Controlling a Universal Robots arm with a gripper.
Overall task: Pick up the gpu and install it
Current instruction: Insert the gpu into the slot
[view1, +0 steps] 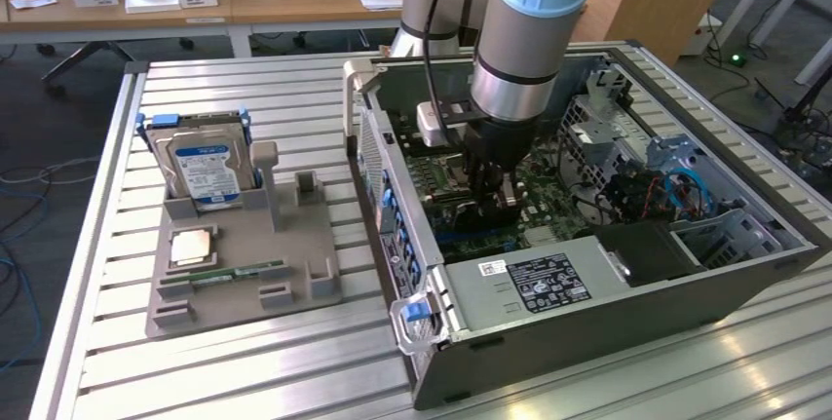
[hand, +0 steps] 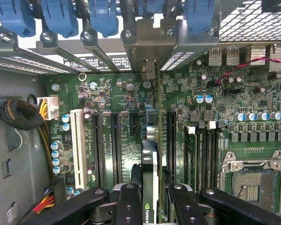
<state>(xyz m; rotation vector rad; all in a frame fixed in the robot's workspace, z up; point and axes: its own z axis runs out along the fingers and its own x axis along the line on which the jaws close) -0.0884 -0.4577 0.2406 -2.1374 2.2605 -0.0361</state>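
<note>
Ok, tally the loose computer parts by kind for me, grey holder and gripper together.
Hard drive: 1
Square chip: 1
Green memory stick: 1
gpu: 1, in the gripper
Total: 4

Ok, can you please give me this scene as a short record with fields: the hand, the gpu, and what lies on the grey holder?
hand: shut on the gpu, low inside the open computer case
gpu: held edge-on over the motherboard slots; whether seated, cannot tell
grey holder: beside the case, at the exterior view's left
on holder: hard drive upright, memory stick standing on its long edge
</note>
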